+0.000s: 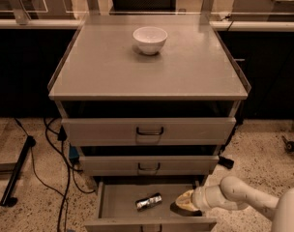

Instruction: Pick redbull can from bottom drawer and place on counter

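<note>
Tool position: the tool (pixel 182 207) is low inside the open bottom drawer (pixel 119 203), at its right side, carried in by the white arm (pixel 236 195) from the right.
Tool state: how wide it stands cannot be told from this view. It appears to carry nothing, since the can lies apart from it.
Redbull can: the redbull can (pixel 149 202) lies on its side on the drawer floor, tilted, just left of the tool and not touching it.
Risk, rolling: a can on its side is likely to roll or skid if touched off-centre. It could end against the drawer's wall, where a grip is harder.
Risk, slip: the smooth metal skin gives little hold. A pinch near one end may let the can swing or drop on the lift.
Risk, clearance: the middle drawer (pixel 113 166) overhangs the rear of the bottom drawer. A straight lift from deep inside may strike its front.
Risk, placement: the tabletop (pixel 113 69) already holds a white bowl (pixel 150 39) near its back. Setting down close to it could knock it, and a can laid flat may roll towards an edge.
</note>
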Tool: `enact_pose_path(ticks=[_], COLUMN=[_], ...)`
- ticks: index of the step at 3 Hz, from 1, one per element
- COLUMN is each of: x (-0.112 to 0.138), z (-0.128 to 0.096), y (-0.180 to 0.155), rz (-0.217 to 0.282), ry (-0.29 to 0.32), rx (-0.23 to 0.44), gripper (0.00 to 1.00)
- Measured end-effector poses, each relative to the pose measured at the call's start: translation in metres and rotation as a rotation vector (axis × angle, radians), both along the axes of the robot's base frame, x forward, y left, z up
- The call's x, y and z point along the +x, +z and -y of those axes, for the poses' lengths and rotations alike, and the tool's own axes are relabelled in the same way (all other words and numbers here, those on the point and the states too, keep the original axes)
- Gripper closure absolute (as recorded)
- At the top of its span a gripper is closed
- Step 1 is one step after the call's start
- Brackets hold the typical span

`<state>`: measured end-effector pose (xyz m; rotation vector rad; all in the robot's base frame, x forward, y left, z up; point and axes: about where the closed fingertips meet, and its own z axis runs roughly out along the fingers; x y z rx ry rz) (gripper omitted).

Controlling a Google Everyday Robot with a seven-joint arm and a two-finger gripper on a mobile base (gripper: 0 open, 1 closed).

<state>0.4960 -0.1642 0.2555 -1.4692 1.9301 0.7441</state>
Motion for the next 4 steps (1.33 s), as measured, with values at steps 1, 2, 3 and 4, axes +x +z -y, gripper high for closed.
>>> enact_pose_path(ticks=[1, 2, 3, 4], x=[-0.006, -0.005, 0.004, 0.016], z=[-0.003, -0.002, -0.001, -0.001], y=[-0.014, -0.017, -0.028, -0.042], rz=[-0.016, 0.015, 0.068, 0.109], ry=[-0.006, 0.002, -0.003, 0.002], rx=[0.009, -0.027, -0.053, -0.051], gripper=[1.0, 1.0, 1.0, 1.0])
